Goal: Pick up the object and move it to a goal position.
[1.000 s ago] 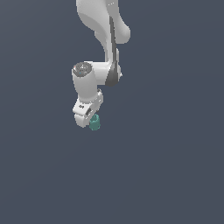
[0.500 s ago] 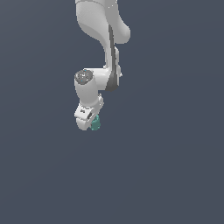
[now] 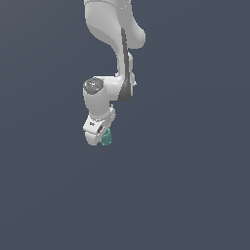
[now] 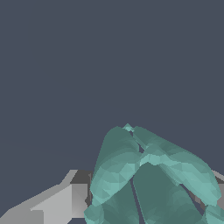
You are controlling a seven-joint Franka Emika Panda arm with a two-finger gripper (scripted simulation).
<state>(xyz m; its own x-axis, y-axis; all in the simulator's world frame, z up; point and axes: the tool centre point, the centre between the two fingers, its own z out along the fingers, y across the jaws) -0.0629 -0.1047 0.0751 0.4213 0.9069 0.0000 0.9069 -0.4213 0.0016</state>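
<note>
The object is a small teal-green lump with bumpy, rounded parts. It sits right at the tip of the white gripper, tucked in between the fingers and touching them. It is much smaller than the gripper. In the exterior view it peeks out on the exterior view's right of the gripper's tip.

The gripper is closed on the object and holds it. The white arm comes down from above the gripper and bends at a round joint just over it.

In the wrist view the object looks very big and close. It has long, rounded lobes that fan out. One grey finger shows just beside it, touching its side. Behind the object there is only a plain dark blue-grey background
</note>
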